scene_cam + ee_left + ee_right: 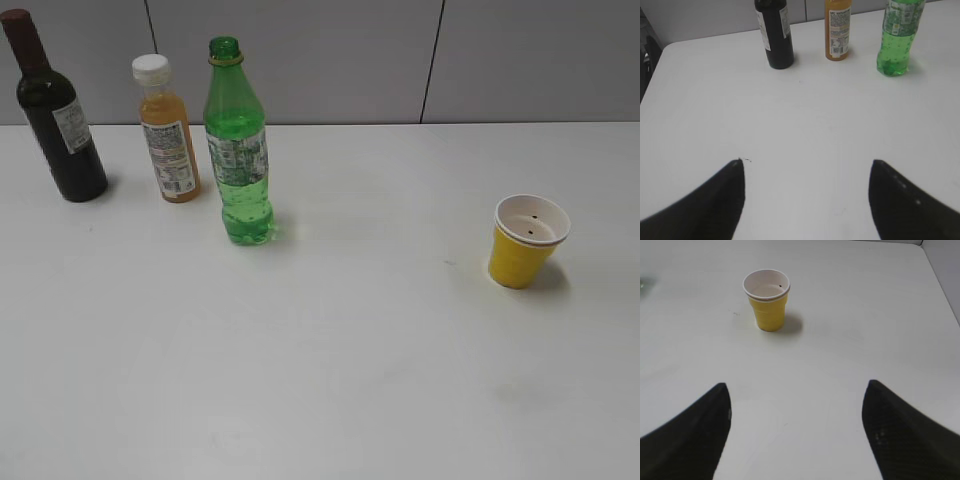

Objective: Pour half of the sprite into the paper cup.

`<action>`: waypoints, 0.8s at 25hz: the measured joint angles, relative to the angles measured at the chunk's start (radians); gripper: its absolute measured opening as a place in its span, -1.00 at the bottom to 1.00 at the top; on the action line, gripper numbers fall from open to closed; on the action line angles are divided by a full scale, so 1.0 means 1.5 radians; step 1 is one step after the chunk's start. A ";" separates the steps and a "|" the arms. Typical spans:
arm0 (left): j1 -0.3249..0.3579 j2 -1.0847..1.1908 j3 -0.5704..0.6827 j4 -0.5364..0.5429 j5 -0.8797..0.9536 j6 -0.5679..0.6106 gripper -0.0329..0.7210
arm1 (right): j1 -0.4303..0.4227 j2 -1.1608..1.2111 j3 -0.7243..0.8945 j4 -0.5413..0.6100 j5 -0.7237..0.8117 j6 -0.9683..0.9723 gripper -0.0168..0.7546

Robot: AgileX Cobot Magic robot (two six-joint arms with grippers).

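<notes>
Two bottles beside the sprite

Exterior view: slanted downward from the front, covering part of the tabletop. Left wrist view: low, behind the left tool, facing three bottles at the far edge. Right wrist view: similarly low, facing the paper cup. Each wrist view overlaps the exterior view.

Bright, even light; soft short shadows; wrist views slightly blurred.

Capped sprite upright — paper cup well apart
</notes>
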 joint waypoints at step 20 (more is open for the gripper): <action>0.000 0.000 0.000 0.000 0.000 0.000 0.64 | 0.000 0.096 -0.016 0.000 -0.186 -0.001 0.64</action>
